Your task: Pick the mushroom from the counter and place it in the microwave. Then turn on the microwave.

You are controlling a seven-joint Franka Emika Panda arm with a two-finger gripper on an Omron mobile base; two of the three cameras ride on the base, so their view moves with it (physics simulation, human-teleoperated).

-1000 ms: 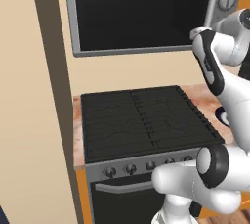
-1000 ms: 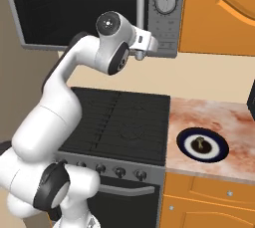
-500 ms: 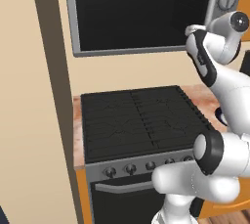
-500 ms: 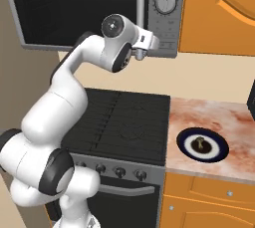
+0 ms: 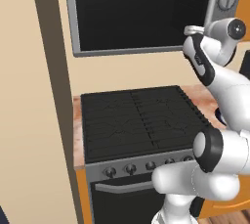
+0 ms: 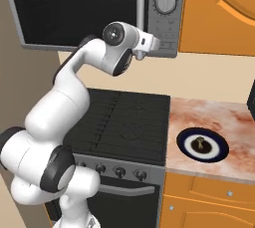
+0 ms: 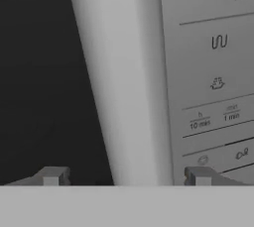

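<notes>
The arm has pushed its hand closer to the microwave (image 6: 99,8). The gripper (image 7: 124,176) (its two tips sit one on each side) has come right up to the long grey handle (image 7: 119,82), and its tips are still open.

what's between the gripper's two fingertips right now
In the hand view, the microwave's tubular grey handle stands between the open gripper's fingertips.
</notes>
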